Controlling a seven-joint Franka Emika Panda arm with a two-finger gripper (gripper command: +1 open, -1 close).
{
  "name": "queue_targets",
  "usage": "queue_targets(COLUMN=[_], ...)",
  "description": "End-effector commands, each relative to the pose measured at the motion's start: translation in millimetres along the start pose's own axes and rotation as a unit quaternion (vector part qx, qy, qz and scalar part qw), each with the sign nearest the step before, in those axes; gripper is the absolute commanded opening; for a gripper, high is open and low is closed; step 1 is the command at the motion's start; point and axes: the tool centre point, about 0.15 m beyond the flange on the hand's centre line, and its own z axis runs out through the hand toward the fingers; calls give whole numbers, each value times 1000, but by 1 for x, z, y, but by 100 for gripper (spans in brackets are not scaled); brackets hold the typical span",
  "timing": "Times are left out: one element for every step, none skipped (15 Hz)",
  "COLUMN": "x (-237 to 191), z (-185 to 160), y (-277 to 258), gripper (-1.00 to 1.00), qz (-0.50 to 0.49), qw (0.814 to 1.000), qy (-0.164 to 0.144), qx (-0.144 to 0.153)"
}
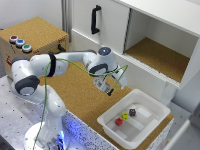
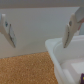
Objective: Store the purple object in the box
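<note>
Inside the box [image 1: 150, 107], in the exterior view, we see the purple object [image 1: 132, 112] beside a yellow cube [image 1: 125, 116] and red cube [image 1: 119, 121] — our gripper [image 1: 111, 91] hangs just outside the box rim. Wrist view: fingers [image 2: 8, 30] spread wide, holding nothing — box corner [image 2: 62, 55] below.

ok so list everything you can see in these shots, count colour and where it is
bin: 1, white, on the cork surface at the exterior view's lower right
purple cube: 1, dark purple, inside the bin
yellow cube: 1, yellow, inside the bin
red cube: 1, red, inside the bin
button box: 1, cork-topped, three coloured buttons, upper left
cabinet: 1, white, cork floor, black handle, behind the bin
arm: 1, white
gripper: 1, open, empty, beside the bin's rim
</note>
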Motion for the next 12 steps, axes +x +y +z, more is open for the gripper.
queue_targets(x=[-4,-4,-4,-4,0,-1,-1,-1,0,1,3,5], z=[1,1,1,1,0,-1,-3,-6,-9,-11,-16,-21], y=[-2,-2,-2,-2,0,-2,-7,-14,-19,-26,-33,-42], gripper=[100,100,100,100,100,100,100,100,100,100,100,100], qz=[-2,-2,-2,-2,0,-3,-8,-15,-20,-24,-31,-40], qw=[1000,1000,1000,1000,1000,1000,1000,1000,1000,999,999,998], qy=[11,11,11,11,0,-1,-1,-2,0,-2,0,-1], qx=[13,13,13,13,0,4,8,15,17,24,31,39])
